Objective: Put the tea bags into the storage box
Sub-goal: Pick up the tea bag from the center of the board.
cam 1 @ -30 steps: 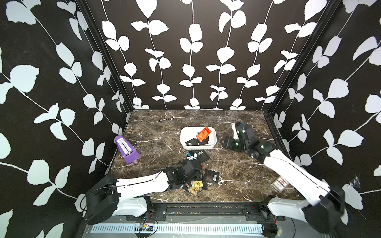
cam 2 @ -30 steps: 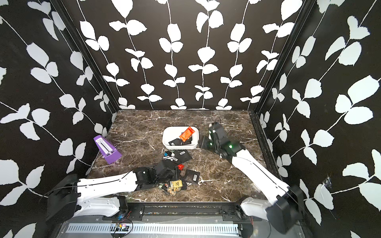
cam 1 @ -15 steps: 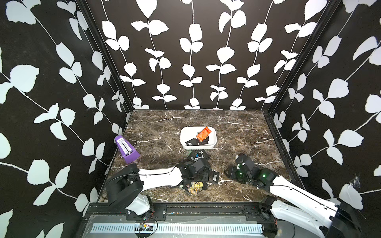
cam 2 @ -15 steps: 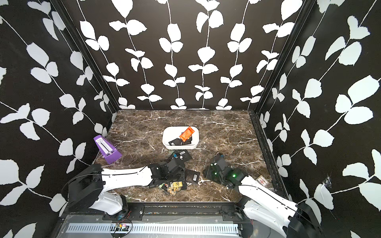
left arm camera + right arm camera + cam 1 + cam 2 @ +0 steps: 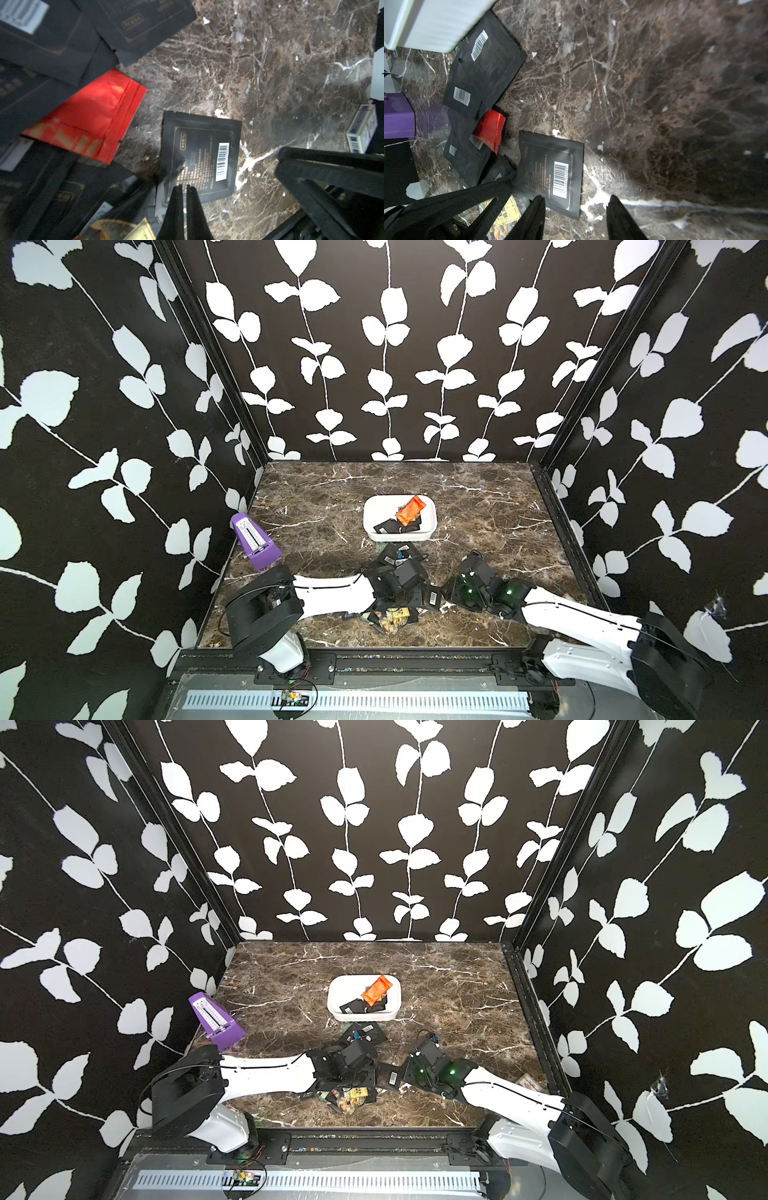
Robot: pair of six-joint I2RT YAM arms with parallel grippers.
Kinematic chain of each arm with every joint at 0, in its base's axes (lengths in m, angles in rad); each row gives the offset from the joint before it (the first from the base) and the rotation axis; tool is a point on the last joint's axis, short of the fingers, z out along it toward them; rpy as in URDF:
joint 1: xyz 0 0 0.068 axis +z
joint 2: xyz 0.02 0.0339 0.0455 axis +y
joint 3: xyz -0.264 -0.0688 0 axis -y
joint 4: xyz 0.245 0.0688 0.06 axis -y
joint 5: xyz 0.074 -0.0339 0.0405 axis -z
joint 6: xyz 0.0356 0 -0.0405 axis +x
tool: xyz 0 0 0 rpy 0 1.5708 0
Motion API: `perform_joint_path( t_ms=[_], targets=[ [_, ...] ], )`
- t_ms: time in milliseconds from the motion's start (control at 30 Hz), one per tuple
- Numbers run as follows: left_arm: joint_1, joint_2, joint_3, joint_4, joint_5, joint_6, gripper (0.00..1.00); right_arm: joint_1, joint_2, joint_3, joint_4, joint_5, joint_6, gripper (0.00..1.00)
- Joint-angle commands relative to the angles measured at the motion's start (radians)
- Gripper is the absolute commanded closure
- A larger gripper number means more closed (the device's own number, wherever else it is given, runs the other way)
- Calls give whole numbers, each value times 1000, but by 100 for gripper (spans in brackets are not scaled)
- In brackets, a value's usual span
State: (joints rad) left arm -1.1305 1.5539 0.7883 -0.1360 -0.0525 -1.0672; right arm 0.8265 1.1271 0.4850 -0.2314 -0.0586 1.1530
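- At the desk's point(image 5: 478, 506) centre, the storage box point(image 5: 371, 526) held some tea bags point(image 5: 409, 510); more lay heaped at its 6 o'clock.
- Left pincer point(image 5: 184, 187) was closed above a black sachet point(image 5: 199, 153); right pincer point(image 5: 575, 200) gaped over its corner.

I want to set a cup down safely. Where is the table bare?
Bare marble lies behind the storage box up to the back wall, between the box and the purple metronome, and right of the box toward the side wall. Crowded: the near strip before the box, where the tea bags are piled.
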Motion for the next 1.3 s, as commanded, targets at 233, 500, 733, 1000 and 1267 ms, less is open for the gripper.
perform_joint_path(
  t_ms=[233,500,733,1000,1267],
  targets=[
    [2,35,-15,-1,-5,-24,100,8,58,11,53,20,-3,50],
    [1,69,-27,0,3,-42,100,8,88,14,69,19,-6,50],
    [1,74,-37,-4,5,-52,100,8,120,27,81,16,-15,50],
    [1,72,-47,-5,6,-56,100,8,155,24,130,5,-19,50],
    [2,72,-50,-5,5,-58,100,8,202,13,195,-21,-21,54]
  ],
)
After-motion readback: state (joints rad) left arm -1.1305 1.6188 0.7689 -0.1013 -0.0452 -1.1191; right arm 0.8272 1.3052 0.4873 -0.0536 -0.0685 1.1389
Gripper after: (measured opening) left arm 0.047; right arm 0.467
